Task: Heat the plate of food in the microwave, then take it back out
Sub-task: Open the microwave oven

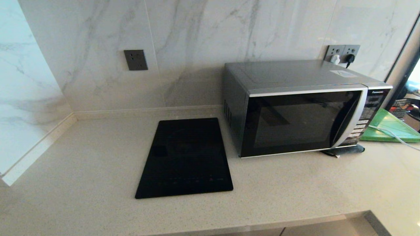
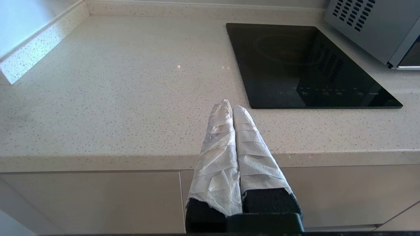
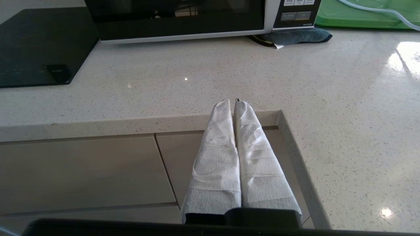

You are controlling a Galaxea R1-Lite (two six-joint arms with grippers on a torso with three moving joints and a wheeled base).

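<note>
The microwave (image 1: 300, 108) stands at the back of the desk (image 1: 98, 147), against the marble wall, with its dark glass door shut and its curved handle on the side next to the button panel; this puts the door facing the robot, which suits a pull from the front. The plate of food cannot be seen in any view, neither on the desk nor through the door glass, so where it sits cannot be told. Beside the microwave, on its hinge side, lies the black cooktop (image 1: 185, 159), flush with the desk. On the panel side a green board (image 1: 390, 127) lies flat, and a dark cloth (image 1: 344, 150) is tucked under the microwave's front corner, likely to steady it. Both arms are held above desk height in front of the desk edge, short of the microwave: the left gripper (image 2: 229, 106) and the right gripper (image 3: 231, 103) each have their paper-wrapped jaws pressed together, holding nothing, probably a rest pose before work begins.
</note>
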